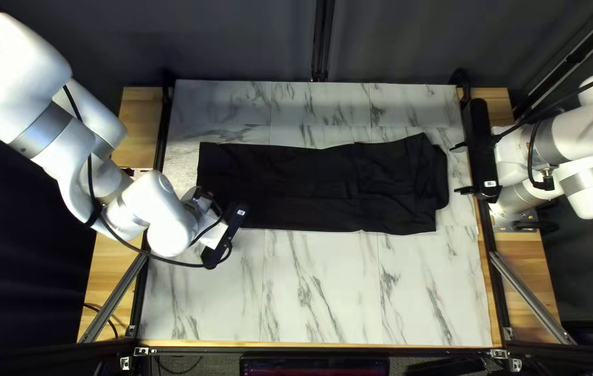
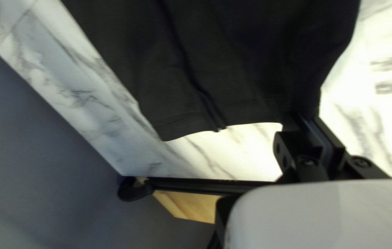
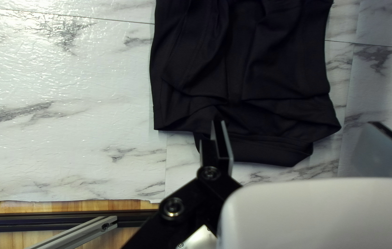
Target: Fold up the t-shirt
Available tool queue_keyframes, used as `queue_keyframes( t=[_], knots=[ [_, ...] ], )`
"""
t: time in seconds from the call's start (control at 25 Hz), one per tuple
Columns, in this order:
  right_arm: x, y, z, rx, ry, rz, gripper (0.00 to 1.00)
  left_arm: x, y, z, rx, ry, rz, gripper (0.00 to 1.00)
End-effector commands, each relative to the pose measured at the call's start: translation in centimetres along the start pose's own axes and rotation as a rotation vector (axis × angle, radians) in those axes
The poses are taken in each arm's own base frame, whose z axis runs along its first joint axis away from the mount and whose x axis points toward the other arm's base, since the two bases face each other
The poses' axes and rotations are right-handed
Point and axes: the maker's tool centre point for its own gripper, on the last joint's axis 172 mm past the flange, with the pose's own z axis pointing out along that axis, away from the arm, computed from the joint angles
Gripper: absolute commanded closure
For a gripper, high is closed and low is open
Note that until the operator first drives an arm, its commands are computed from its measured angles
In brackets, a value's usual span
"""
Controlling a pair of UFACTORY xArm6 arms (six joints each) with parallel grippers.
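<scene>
The black t-shirt (image 1: 310, 188) lies folded into a long strip across the table, its right end layered and wrinkled. At its left end, by the near corner, is my left gripper (image 1: 225, 237). In the left wrist view my left gripper (image 2: 304, 121) has its fingers together on the hem corner of the t-shirt (image 2: 233, 69). My right gripper (image 1: 459, 168) stands just off the strip's right end. In the right wrist view my right gripper (image 3: 297, 127) is wide open, its fingers apart with the end of the t-shirt (image 3: 269, 78) beneath and ahead, nothing held.
The marble-patterned table surface (image 1: 324, 299) shows on the near and far sides of the cloth. Black rails (image 1: 495, 278) and wooden edges (image 1: 530, 278) run along the sides. A dark curtain (image 1: 241, 42) hangs behind the far edge.
</scene>
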Motion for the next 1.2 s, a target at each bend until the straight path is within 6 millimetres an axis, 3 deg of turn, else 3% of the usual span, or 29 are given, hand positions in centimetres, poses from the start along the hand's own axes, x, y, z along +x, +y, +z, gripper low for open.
queue_keyframes(
  t=[0.04, 0.44, 0.8, 0.96, 1.16, 1.2],
  knots=[
    [0.0, 0.0, 0.0, 0.0, 0.0, 0.0, 0.0, 1.9, -1.9, -0.3, 0.024, 0.01, 0.022, 1.0],
    [0.0, 0.0, 0.0, 0.0, 0.0, 0.0, 0.0, 6.7, -5.4, -1.1, 0.079, 0.051, 0.07, 1.0],
    [0.0, 0.0, 0.0, 0.0, 0.0, 0.0, 0.0, 14.4, -7.1, -2.2, 0.135, 0.109, 0.138, 1.0],
    [0.0, 0.0, 0.0, 0.0, 0.0, 0.0, 0.0, 18.3, -8.8, 0.4, 0.135, 0.131, 0.177, 1.0],
    [0.0, 0.0, 0.0, 0.0, 0.0, 0.0, 0.0, 20.4, -8.9, 2.9, 0.104, 0.145, 0.232, 0.97],
    [0.0, 0.0, 0.0, 0.0, 0.0, 0.0, 0.0, 20.4, -8.8, 3.0, 0.099, 0.146, 0.238, 0.09]
  ],
)
